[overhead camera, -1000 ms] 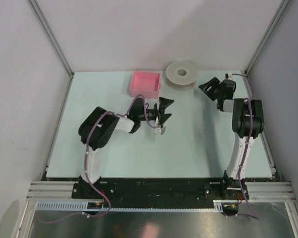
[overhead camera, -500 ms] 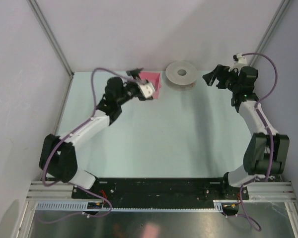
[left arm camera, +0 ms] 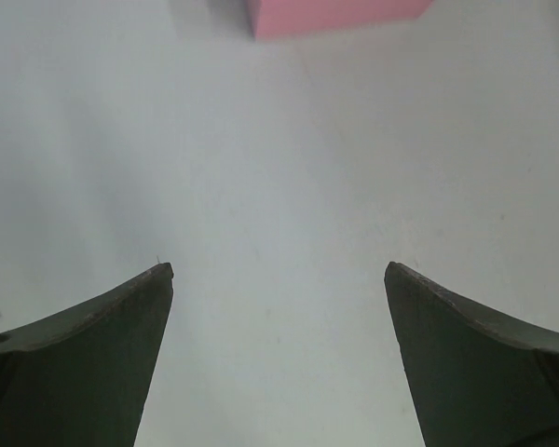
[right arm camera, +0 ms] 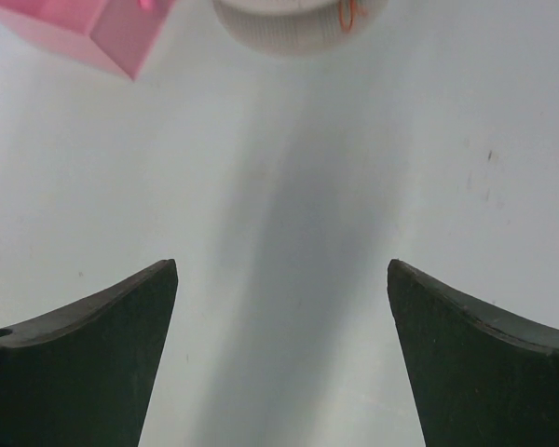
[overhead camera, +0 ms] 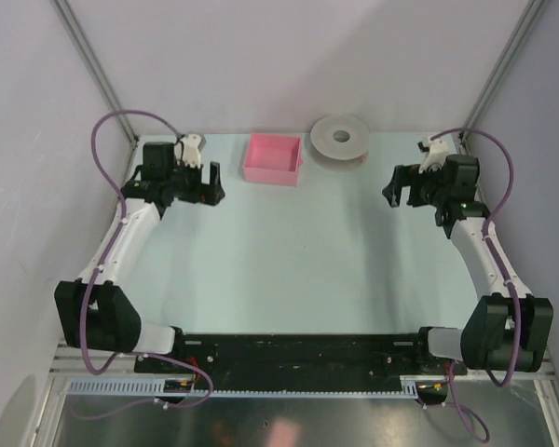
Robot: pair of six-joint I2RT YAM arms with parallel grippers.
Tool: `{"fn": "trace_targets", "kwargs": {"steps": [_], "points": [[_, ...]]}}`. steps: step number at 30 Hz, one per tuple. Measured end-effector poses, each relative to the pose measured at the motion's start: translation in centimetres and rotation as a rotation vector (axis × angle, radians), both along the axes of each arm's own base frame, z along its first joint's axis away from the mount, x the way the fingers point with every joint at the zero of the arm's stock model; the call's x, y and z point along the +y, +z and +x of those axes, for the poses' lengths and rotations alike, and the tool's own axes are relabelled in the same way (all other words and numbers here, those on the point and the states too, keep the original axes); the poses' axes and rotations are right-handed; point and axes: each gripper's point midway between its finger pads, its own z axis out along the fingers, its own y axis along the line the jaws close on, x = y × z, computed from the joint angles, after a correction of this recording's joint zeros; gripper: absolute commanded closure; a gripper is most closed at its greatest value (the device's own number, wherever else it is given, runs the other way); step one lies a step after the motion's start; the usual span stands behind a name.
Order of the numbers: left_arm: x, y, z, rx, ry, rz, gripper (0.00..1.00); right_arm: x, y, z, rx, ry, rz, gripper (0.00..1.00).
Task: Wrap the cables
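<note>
Both claws gape wide, gripping nothing: left claw [overhead camera: 209, 184] upper left in the overhead view, right claw [overhead camera: 393, 191] upper right. The cable [right arm camera: 351, 13], a hair-thin orange loop, sits on the grey spool [right arm camera: 298, 20] at the top of the right wrist view, near the pink box [overhead camera: 273, 159]. Best play, I'd say: right claw eases in low and pinches the wire alone, not the spool. Half a second ago the left claw hung at that box; now it's swung away left, and the right has pulled back from the spool.
</note>
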Motion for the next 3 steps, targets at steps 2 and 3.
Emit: {"fn": "trace_targets", "kwargs": {"steps": [2, 3], "points": [[0.2, -2.0, -1.6, 0.078, 0.022, 0.004, 0.00, 0.0, -1.5, -0.8, 0.041, 0.002, -0.012, 0.01], [0.3, -2.8, -2.3, 0.110, 0.029, 0.012, 0.00, 0.2, -1.8, -1.1, 0.050, 0.007, -0.016, 0.01]]}}
